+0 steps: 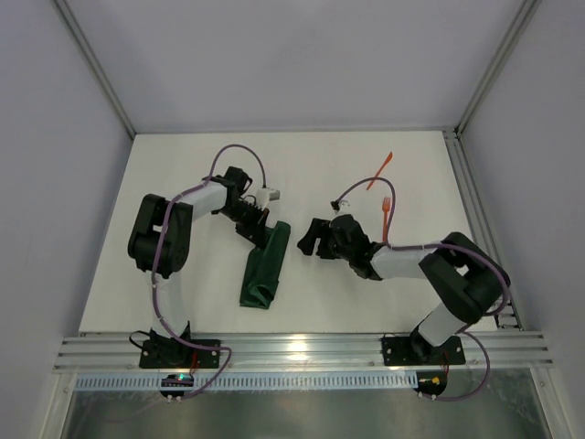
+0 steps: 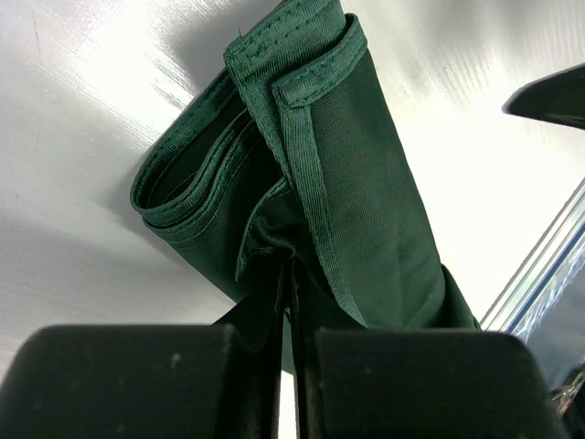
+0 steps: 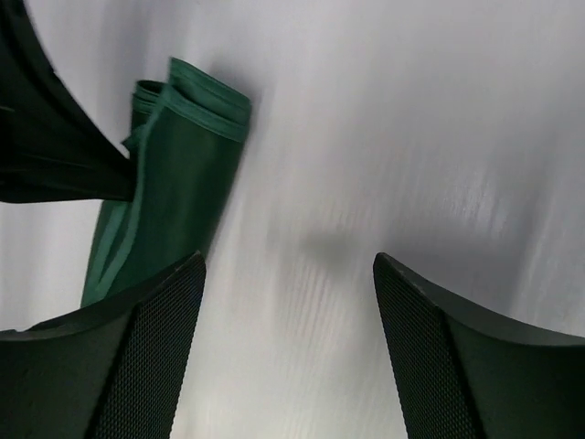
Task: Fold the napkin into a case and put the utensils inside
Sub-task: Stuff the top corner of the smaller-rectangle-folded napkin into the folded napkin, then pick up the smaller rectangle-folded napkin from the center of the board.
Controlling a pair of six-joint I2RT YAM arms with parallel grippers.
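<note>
Left tool (image 1: 260, 219) clenched on the case's (image 1: 266, 270) far end, case lying lengthwise near-to-far on the surface (image 1: 320, 302); right tool (image 1: 311, 240) released, empty, utensils (image 1: 384, 187) just behind it, nearer right arm.

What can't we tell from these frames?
- Top external: the left gripper hides the far end of the case.
- Top external: the fork and knife are too small for detail.
- Left wrist: the pinched cloth layers disappear behind the fingers.
- Right wrist: the right gripper is open and empty; the utensils are out of frame.
</note>
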